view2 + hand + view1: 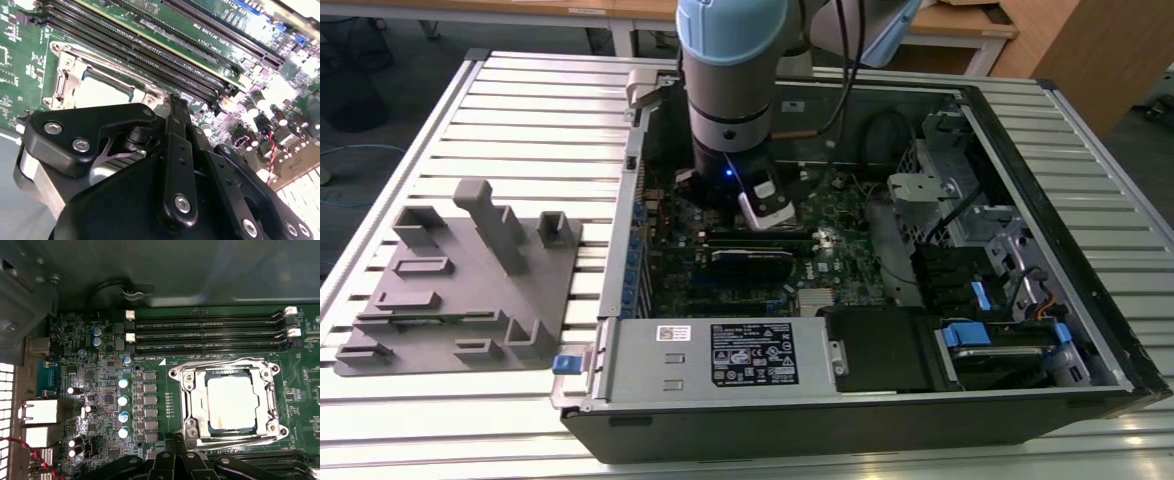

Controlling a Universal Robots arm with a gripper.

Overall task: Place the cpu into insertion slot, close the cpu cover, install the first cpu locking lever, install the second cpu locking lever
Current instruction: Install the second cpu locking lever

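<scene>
Scene: black tower computer case [854, 400] lying open on a slatted aluminium table [520, 100], grey moulded fixture block [454, 280] just beside it on the exterior view's left.

Task item: small square silver-faced cpu [232, 402] seated flat inside the square insertion slot [227, 375] on the green motherboard [100, 390]. Thin silvery cpu cover [195, 402] lying down over it, chip face showing through the window. Thin wire locking levers running along the frame's edges; latched or not, cannot be told.

Tool: black linkage gripper [175, 440] at the corner of the socket frame, fingers drawn together to a single tip. Nothing seen carried. No lever wire pinched; whether one is merely touched, not determinable. Same corner position in the second wrist view, gripper [172, 102] sitting between socket and the long black memory slots [205, 332].

Risks, as judged:
- Slipping off a sprung lever wire, caused by narrow tip contact; possible strike on the row of round capacitors [123, 400] near the socket.
- Cover lifting or cpu shifting if a lever is pressed at an angle.
- Scraping the adjacent memory slots through sideways drift.

Arm pose: pale blue and grey arm [734, 80] standing close to vertical in the exterior view, reaching straight down into the case, gripper [767, 210] low over the board.
</scene>
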